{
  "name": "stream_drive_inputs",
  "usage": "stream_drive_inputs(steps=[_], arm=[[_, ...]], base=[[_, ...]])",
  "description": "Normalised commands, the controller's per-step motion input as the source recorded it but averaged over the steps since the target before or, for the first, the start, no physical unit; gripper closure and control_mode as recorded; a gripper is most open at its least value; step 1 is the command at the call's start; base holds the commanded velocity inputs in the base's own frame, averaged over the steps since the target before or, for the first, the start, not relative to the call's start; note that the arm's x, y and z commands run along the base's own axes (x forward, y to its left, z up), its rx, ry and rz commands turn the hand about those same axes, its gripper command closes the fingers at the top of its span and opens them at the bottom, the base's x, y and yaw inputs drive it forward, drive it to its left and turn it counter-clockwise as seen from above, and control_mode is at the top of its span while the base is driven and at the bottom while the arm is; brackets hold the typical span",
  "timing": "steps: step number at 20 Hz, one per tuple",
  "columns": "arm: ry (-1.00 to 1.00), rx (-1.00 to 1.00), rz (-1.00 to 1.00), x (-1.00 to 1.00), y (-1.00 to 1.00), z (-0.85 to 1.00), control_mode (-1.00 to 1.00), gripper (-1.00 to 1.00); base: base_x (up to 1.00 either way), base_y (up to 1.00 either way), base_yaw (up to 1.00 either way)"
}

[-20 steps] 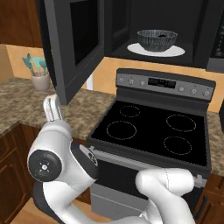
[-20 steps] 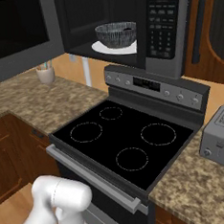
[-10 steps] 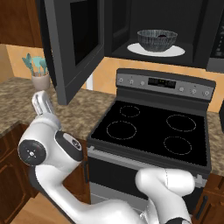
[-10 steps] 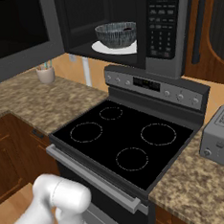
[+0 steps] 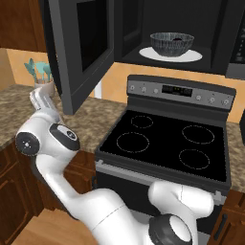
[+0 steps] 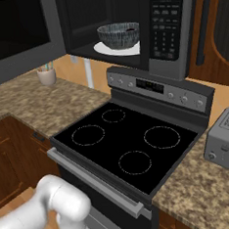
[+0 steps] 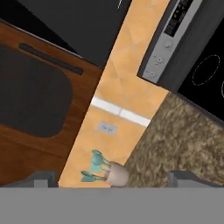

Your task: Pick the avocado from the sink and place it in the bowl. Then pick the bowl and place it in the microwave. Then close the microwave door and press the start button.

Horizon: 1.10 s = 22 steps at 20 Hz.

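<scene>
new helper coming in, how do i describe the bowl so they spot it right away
Look above the black stove to the open microwave. Inside, on the white round turntable plate, sits the bowl: round, blue-grey, with dark streaked sides. It is the only dish in there, unlike the pale utensil cup down on the counter.

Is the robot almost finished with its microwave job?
Nearly. The bowl already sits on the turntable plate inside the microwave. The gripper is open and empty, out beside the microwave door, which hangs wide open. Left to do: shut that door and press start on the control strip.
</scene>
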Motion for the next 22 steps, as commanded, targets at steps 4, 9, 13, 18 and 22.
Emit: stream_drive_inputs(steps=[4, 9, 13, 18, 22], arm=[[-0.03, 0.00, -0.11, 0.30, 0.09, 0.01, -1.00, -1.00], [-0.10, 0.01, -0.14, -0.07, -0.17, 0.23, -1.00, -1.00], [-0.16, 0.03, -0.08, 0.00, -0.40, 0.26, -1.00, -1.00], [-0.17, 0.07, -0.09, -0.15, -0.50, 0.26, -1.00, -1.00], [-0.11, 0.16, -0.10, -0.50, -0.68, 0.15, -1.00, -1.00]], base=[[0.00, 0.00, 0.00], [0.00, 0.00, 0.00], [0.00, 0.00, 0.00], [0.00, 0.00, 0.00], [0.00, 0.00, 0.00]])
